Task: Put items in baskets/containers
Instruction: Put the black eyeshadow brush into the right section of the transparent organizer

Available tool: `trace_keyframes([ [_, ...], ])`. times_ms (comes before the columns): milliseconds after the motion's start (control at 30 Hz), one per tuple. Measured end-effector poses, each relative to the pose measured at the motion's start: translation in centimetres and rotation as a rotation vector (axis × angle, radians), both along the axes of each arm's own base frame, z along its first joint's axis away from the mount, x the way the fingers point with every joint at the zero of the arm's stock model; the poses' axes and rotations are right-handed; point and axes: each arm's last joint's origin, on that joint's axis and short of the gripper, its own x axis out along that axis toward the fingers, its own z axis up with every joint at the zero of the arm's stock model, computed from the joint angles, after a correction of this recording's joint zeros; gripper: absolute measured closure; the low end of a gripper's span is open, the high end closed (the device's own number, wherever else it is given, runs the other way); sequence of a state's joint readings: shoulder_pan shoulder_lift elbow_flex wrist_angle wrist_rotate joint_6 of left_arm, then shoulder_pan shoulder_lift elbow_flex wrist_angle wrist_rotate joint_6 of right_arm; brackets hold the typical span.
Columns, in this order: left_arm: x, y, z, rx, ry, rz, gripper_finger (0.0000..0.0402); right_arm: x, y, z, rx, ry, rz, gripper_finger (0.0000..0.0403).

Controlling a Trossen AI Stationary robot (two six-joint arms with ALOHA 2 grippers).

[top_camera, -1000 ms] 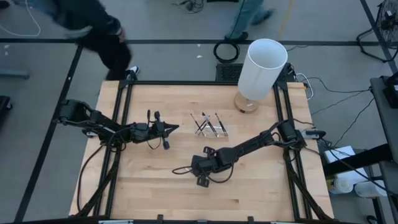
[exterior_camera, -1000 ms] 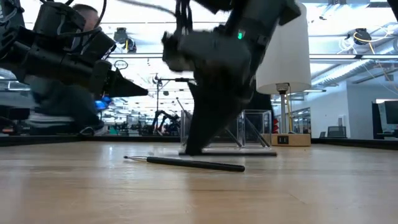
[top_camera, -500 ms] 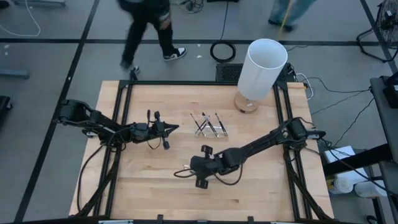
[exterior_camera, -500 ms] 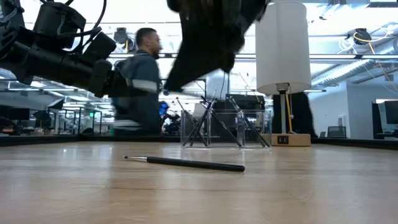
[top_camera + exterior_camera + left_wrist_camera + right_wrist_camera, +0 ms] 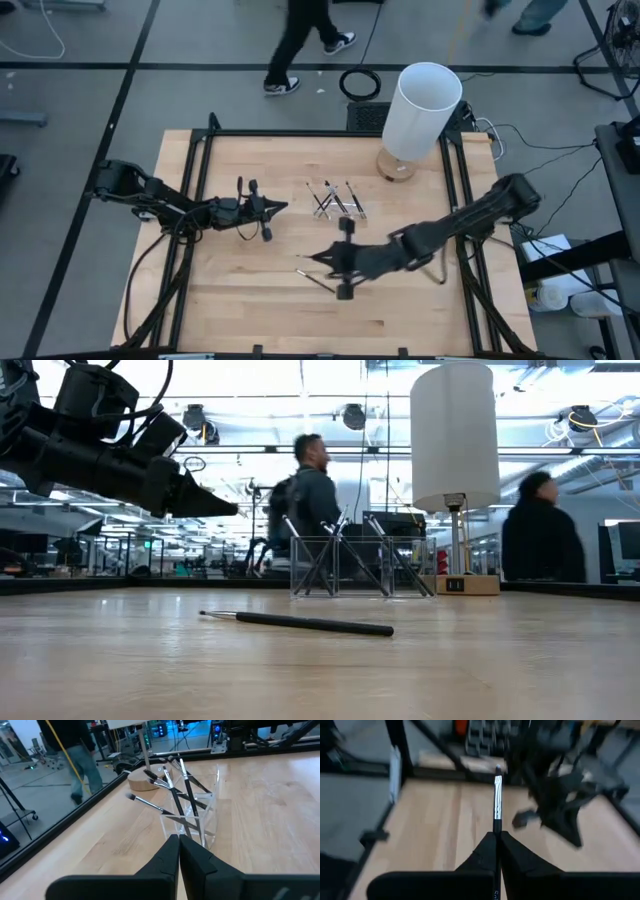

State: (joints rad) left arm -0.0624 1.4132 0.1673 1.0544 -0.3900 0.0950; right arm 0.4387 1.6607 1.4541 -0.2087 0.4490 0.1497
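Standing at one o'clock of clear plastic rectangular tray (image 5: 337,203): tall white cylinder (image 5: 420,110). Right gripper (image 5: 318,260) clamped on thin dark silver-tipped stick (image 5: 496,802); left gripper (image 5: 281,207) closed, empty.

No text, label, brand, number or sign can be read in any of the views — a few pale letters at the bottom edge of the right wrist view are cut off and blurred.
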Motion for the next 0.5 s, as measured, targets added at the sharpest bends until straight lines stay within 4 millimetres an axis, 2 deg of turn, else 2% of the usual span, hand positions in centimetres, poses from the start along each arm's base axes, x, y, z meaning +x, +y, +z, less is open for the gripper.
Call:
trace_keyframes([
  [100,0.0,-0.2,0.0,-0.006,0.000,-0.039,0.0380,-2.4,-0.6,0.8,0.014,-0.142,0.037,0.0403],
  [167,0.0,-0.4,0.2,0.007,-0.004,-0.093,0.0380,-4.1,-1.2,0.5,0.036,-0.235,0.050,0.0403],
  [300,-0.2,-0.7,1.5,0.032,-0.065,-0.124,0.0380,-7.1,-2.8,-2.1,0.072,-0.312,0.046,0.0403],
  [500,-0.9,-1.3,3.2,0.038,-0.135,-0.200,0.0380,-9.9,-5.3,-5.6,0.068,-0.489,0.017,0.0403],
])
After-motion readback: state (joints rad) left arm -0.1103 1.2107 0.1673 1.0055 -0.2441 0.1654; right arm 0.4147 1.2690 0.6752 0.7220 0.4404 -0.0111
